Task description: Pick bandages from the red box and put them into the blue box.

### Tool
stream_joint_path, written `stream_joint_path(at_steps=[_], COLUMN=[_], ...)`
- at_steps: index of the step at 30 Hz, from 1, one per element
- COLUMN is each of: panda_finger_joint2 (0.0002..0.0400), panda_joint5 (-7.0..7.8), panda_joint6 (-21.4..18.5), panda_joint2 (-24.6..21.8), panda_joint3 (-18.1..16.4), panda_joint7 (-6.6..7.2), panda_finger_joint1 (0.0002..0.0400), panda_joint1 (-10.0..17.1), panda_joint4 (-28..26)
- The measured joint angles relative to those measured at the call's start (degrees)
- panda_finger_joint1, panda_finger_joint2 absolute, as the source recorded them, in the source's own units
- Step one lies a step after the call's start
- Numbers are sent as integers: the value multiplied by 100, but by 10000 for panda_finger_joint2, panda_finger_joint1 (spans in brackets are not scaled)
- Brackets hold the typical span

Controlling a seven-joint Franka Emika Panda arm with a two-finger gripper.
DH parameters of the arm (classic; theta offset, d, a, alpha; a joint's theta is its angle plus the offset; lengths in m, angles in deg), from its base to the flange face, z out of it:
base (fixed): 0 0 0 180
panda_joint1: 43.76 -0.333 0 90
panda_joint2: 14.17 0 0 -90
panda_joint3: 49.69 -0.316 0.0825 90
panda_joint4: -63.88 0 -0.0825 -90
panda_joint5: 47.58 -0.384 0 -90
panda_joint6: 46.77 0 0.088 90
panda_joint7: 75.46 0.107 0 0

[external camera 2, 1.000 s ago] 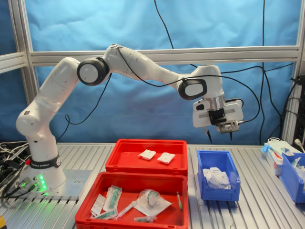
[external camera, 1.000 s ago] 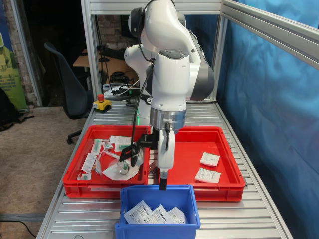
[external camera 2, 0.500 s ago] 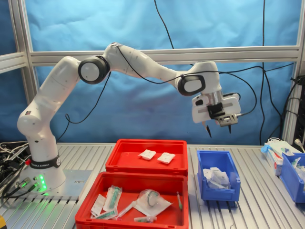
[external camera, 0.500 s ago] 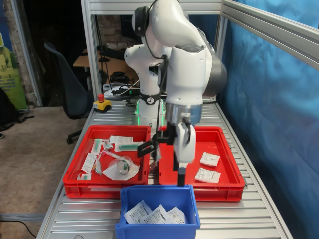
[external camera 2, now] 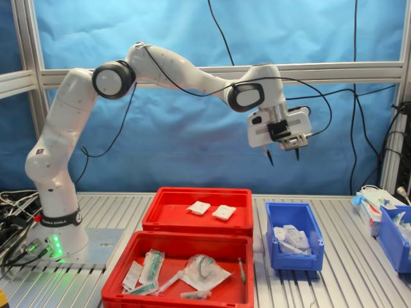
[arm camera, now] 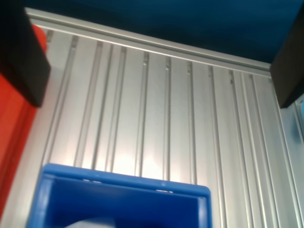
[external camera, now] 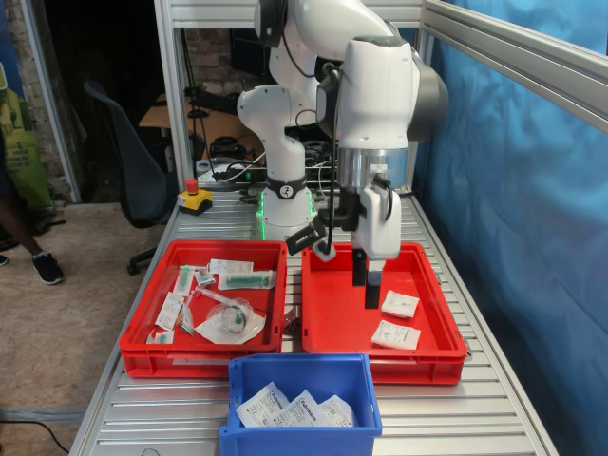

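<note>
Ribbed aluminium desk. Gripper high, fingers apart, empty. Risk: flat bandages slipping on pickup from red box.

Lab: aluminium-frame cell, blue curtain

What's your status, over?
Gripper open, empty, high in the air. Two bandages left in the red box; several lie in the blue box. Nothing in the way.
</note>
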Motion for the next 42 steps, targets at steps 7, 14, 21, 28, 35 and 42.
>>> stream_joint_path(at_steps=[7, 14, 21, 28, 35, 42], panda_finger_joint2=[400, 400, 400, 400, 400, 400], panda_joint5=[0, 107, 411, 563, 600, 628], panda_joint6=[-12, -18, -21, -24, -26, -26], panda_joint2=[-654, -1282, -1877, -2531, -2999, -3301], panda_joint3=[-41, -227, -507, -755, -825, -826], panda_joint7=[0, 0, 0, 0, 0, 0], panda_finger_joint1=[400, 400, 400, 400, 400, 400], panda_joint1=[14, 131, 388, 780, 1148, 1399], panda_joint4=[767, 1575, 2372, 3293, 3881, 4139])
